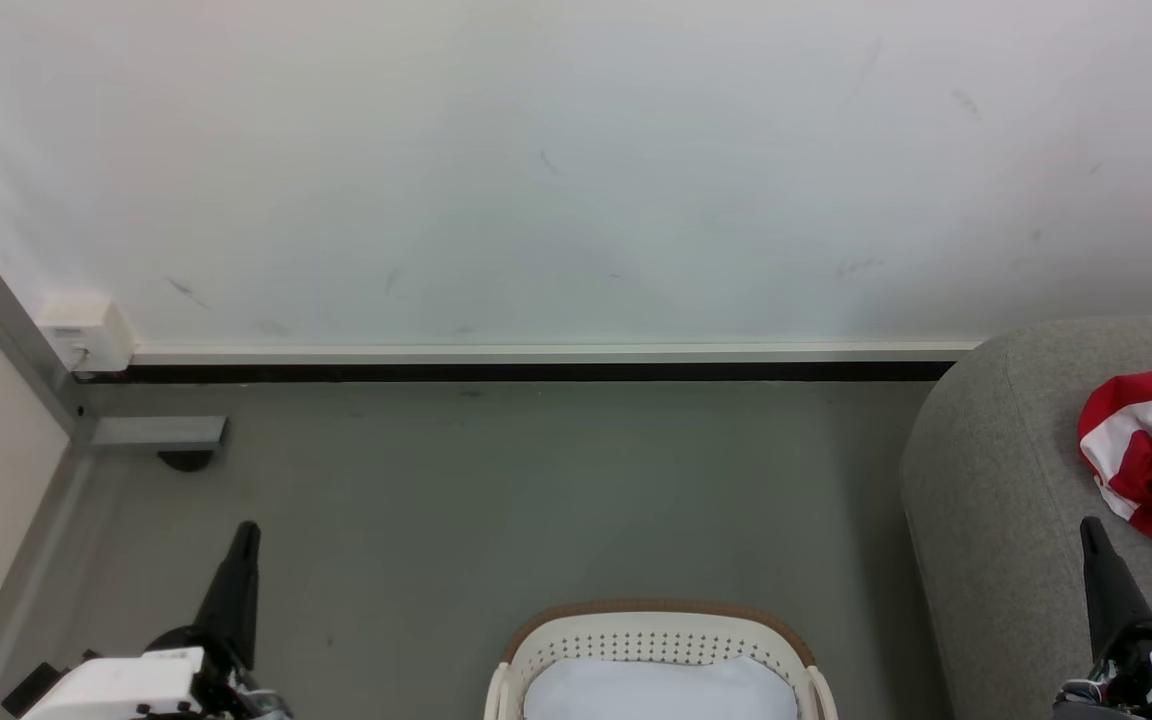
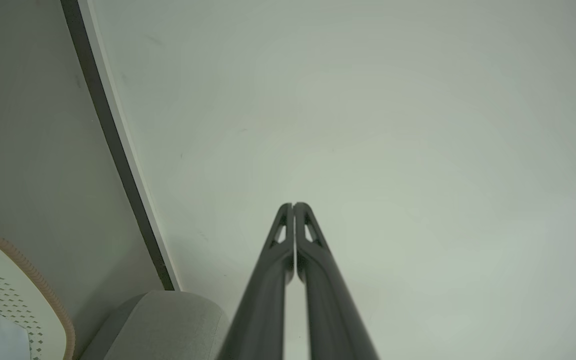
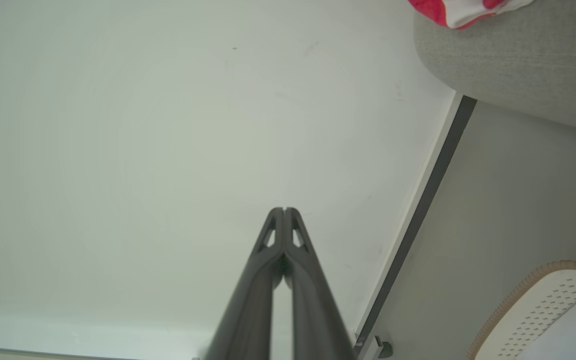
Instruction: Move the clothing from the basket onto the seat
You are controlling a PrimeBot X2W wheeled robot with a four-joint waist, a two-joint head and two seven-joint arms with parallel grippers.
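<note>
Both arms sit low. The left gripper, at lower left over the grey floor, has its two dark fingers pressed tip to tip with nothing between them, and its wrist view shows the same. The right gripper, at lower right in the air by the seat, is pinched together too and is also empty. The clothing, red with broad white stripes, lies bunched on top of the seat at the far right, cut off by the frame edge. The basket stands on the floor between the grippers. A pale shape lies inside it, perhaps fabric, but it is hard to tell.
</note>
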